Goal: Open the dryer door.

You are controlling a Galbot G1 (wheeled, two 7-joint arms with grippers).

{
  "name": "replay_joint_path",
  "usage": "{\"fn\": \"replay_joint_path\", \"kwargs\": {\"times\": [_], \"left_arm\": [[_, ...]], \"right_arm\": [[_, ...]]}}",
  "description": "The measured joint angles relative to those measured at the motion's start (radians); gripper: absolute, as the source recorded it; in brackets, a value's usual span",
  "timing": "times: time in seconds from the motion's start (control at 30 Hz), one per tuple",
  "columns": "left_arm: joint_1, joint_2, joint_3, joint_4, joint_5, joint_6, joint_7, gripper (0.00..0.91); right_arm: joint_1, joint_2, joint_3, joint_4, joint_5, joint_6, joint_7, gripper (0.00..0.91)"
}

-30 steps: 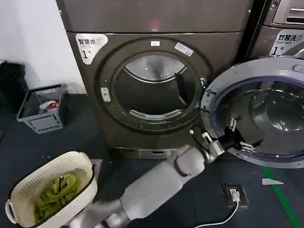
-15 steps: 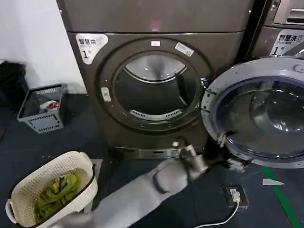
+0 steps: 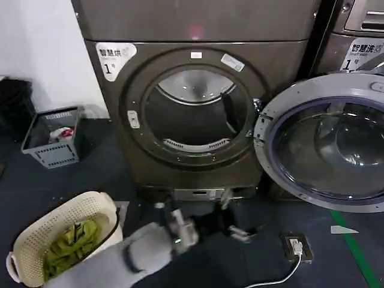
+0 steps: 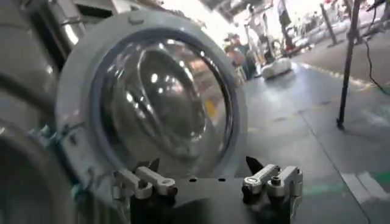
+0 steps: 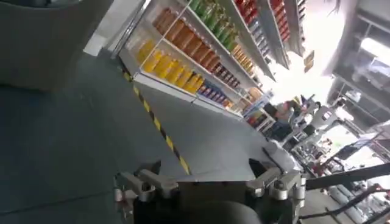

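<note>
Dryer: bronze-grey machine standing at the head view's 12 o'clock, round drum mouth gaping, white sticker marked 1 at its upper left corner.
Door: swung fully open, hanging at 3 o'clock from the drum mouth, pale grey inner rim and dark glass facing the camera; its left edge is meeting the dryer at the hinge.
Left gripper: sitting low at 6 o'clock below the drum mouth, just above the dark floor, apart from the door.
Left arm: grey, reaching in from the head view's lower left edge, forearm slanting up and right past the basket, wrist pointing right toward the door.
Left jaws: standing wide apart in the left wrist view, nothing between them.
Left wrist view adds: the door seen close, its domed glass reflecting lights, open floor and people far behind.
Right gripper: jaws standing wide apart, holding nothing, pointing over grey floor.
Right wrist view adds: shelves of coloured bottles and a yellow-black floor stripe.
Basket: cream, at 8 o'clock, holding green cloth.
Crate: grey, at 9 o'clock by the wall.
</note>
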State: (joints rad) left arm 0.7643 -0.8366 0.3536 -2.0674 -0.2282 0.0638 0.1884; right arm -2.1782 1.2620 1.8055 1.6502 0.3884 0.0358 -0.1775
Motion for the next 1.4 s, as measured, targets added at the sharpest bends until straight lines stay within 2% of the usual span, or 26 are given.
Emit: {"fn": "replay_joint_path", "kwargs": {"times": [0.2,0.37,0.57,0.97,1.23,1.4], "left_arm": [[0.167,0.16,-0.133,-0.058,0.029,-0.043,0.011,0.907],[0.292,0.24,-0.248,-0.059,0.072,-0.074,0.022,0.907],[0.401,0.294,-0.386,-0.021,0.092,-0.111,0.038,0.907],[0.572,0.394,-0.6,0.119,0.04,-0.104,0.034,0.907],[0.707,0.436,-0.746,0.145,-0.099,0.01,-0.036,0.907],[0.77,0.459,-0.832,0.093,-0.243,0.17,-0.107,0.907]], "right_arm": [[0.011,-0.003,-0.012,-0.003,-0.001,0.002,-0.004,0.907],[0.027,-0.009,-0.025,-0.008,-0.002,0.003,-0.008,0.907],[0.043,-0.024,-0.038,-0.017,-0.005,0.001,-0.01,0.907],[0.065,-0.035,-0.062,-0.031,-0.021,0.008,-0.016,0.907],[0.083,-0.045,-0.075,-0.024,-0.024,0.006,-0.019,0.907],[0.097,-0.055,-0.088,-0.033,-0.024,0.001,-0.02,0.907]]}}
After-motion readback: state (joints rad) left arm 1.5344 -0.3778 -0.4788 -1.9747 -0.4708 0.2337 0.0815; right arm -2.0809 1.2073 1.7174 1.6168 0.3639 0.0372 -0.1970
